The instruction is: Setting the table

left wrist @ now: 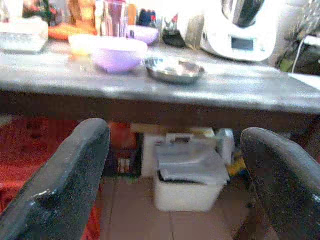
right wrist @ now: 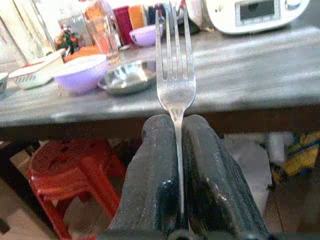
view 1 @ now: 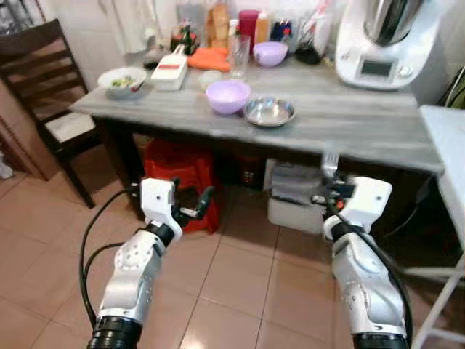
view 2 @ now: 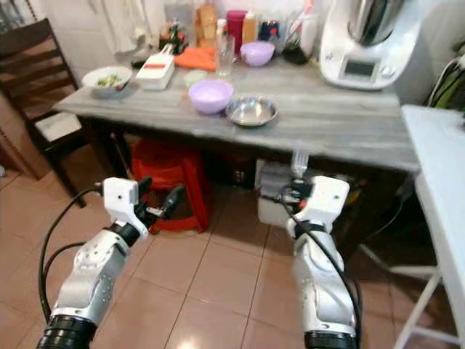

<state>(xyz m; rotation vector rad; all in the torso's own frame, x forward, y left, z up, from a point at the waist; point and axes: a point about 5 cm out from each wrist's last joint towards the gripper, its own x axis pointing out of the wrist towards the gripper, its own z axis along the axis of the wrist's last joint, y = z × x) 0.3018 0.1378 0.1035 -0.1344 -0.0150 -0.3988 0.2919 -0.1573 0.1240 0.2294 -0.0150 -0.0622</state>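
Note:
My right gripper point(view 1: 331, 190) is shut on a silver fork point(right wrist: 174, 75), tines up, held in front of the grey table point(view 1: 363, 127), higher than its top. The fork point(view 1: 330, 161) pokes up above the height of the table top. My left gripper point(view 1: 197, 206) is open and holds nothing, in front of the table, higher than its top. On the table a purple bowl point(view 1: 227, 95) stands beside a steel dish point(view 1: 269, 111). The left wrist view looks between its two black fingers point(left wrist: 65, 185) at the bowl point(left wrist: 119, 53) and the dish point(left wrist: 174, 69).
A red stool point(view 1: 176, 174) and a white box point(view 1: 294, 203) sit under the table. A dark wooden chair point(view 1: 43, 94) stands at the left. A white food processor point(view 1: 381, 40), a glass point(view 1: 239, 54), a salad bowl point(view 1: 121, 80) and bottles crowd the back. A white table point(view 1: 450, 153) is on the right.

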